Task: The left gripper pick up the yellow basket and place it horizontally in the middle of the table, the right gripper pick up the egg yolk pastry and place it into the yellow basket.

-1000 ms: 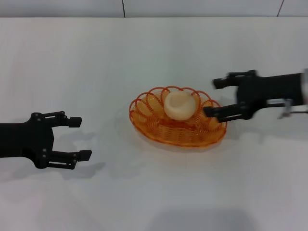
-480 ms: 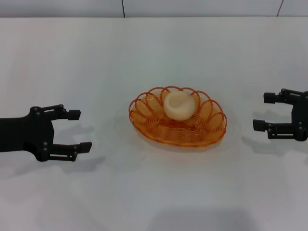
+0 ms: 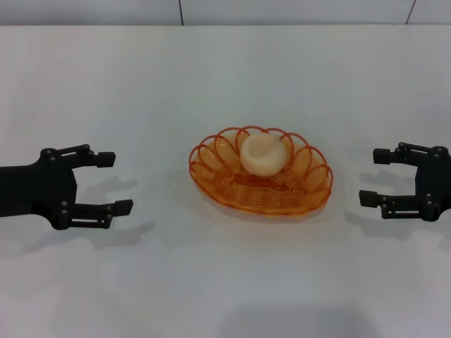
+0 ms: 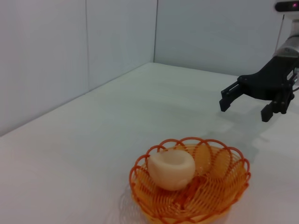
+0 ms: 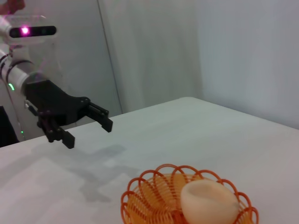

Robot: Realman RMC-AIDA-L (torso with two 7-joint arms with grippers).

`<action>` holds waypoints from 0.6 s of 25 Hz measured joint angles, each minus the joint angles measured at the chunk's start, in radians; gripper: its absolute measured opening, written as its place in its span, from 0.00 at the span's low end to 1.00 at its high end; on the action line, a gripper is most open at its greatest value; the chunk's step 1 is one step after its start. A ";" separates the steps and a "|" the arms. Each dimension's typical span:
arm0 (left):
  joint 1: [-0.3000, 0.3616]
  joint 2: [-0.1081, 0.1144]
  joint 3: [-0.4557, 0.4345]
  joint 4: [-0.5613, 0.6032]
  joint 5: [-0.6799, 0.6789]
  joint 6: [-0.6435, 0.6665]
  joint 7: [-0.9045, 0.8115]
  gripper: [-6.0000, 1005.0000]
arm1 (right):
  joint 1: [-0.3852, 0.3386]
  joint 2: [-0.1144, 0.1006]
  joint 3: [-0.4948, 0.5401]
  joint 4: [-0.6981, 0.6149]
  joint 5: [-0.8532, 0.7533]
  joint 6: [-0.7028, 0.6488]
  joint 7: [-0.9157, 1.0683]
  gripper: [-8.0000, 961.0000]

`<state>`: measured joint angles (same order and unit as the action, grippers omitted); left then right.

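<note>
The yellow basket lies flat in the middle of the white table, also seen in the left wrist view and the right wrist view. The egg yolk pastry rests inside it toward the far rim, tilted with its flat underside showing. My left gripper is open at the table's left, well apart from the basket. My right gripper is open at the right, clear of the basket, holding nothing.
A grey wall with a vertical seam runs behind the table's far edge. Each wrist view shows the other arm's claw over the table, the right one and the left one.
My right gripper has drawn back from the basket's right rim to the right side of the table. The pastry stays in the basket. The left gripper shifted only slightly.
</note>
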<state>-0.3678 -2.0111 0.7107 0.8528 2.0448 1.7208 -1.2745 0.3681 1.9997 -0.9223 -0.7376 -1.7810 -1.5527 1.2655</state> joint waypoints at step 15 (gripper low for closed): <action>-0.003 0.000 0.008 -0.002 0.012 -0.004 -0.006 0.89 | 0.007 0.010 0.000 0.003 -0.005 0.006 -0.002 0.89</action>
<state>-0.3704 -2.0109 0.7183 0.8512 2.0565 1.7167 -1.2802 0.3749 2.0094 -0.9221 -0.7348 -1.7857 -1.5463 1.2630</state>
